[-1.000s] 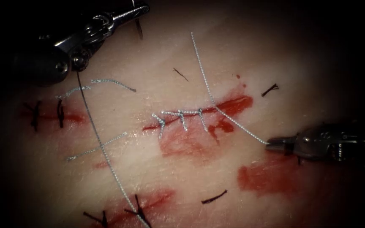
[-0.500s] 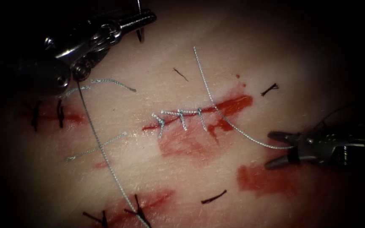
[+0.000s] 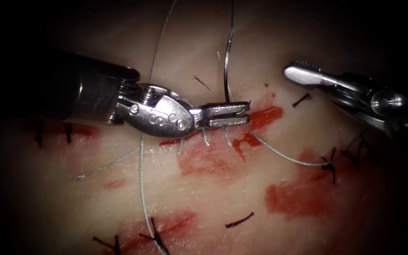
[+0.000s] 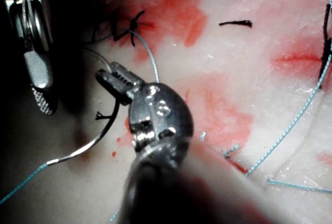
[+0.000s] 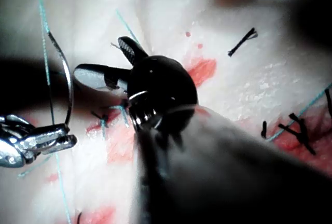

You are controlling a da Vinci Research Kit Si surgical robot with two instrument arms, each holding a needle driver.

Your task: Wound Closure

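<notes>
Tissue (image 3: 204, 208) pale, smeared with patches of red fluid (image 3: 298, 200). Cut (image 3: 265, 115) across the middle, several pale stitches (image 3: 205, 137) over it. Left end effector (image 3: 244, 114) low over the cut, covering its left part, clenched on the needle (image 3: 228, 61) near the end away from the thread. Needle arcs upward from there, clear of the tissue, above the cut's right end. Right end effector (image 5: 101, 58) released, grasping nothing, hovering to the right of the cut. Thread (image 3: 141, 179) runs in a long loop down the left side, crossing behind the left tool; another strand runs from the cut off to the right. Dark cut ends of thread (image 3: 239, 220) scattered around.
</notes>
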